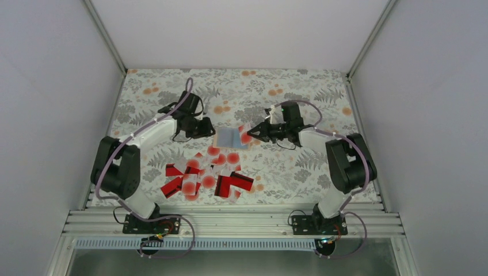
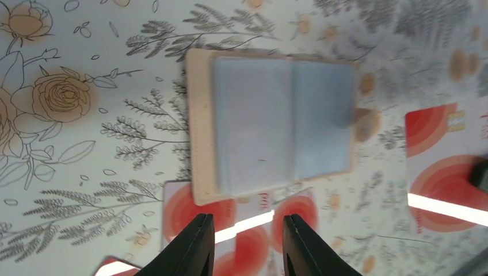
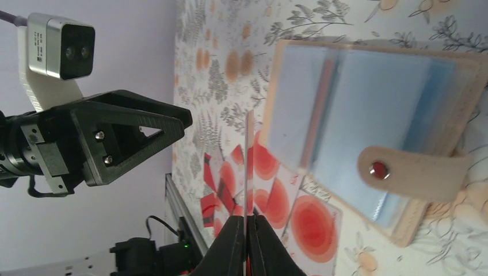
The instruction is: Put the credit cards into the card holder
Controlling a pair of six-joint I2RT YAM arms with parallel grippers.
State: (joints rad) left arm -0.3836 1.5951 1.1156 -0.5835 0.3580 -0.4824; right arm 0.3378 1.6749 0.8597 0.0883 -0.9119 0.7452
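Observation:
The card holder [image 1: 230,138] lies open on the floral table, its blue-grey inner face up [image 2: 276,121] and its tan strap with a red snap [image 3: 414,172] folded over one side. My right gripper [image 3: 248,221] is shut on a credit card [image 3: 248,167] seen edge-on, held above the holder's right part [image 1: 248,137]. My left gripper [image 2: 247,227] hovers at the holder's left edge [image 1: 209,130]. Its fingers [image 2: 195,247] stand apart with nothing between them, above a white red-dotted card [image 2: 201,213]. Several more credit cards [image 1: 207,175], red and white, lie scattered nearer the arm bases.
Grey walls close in the table on the left, right and back. An aluminium rail [image 1: 230,221] carrying both arm bases runs along the near edge. The left arm's black gripper and its camera [image 3: 115,132] show in the right wrist view, close to the holder.

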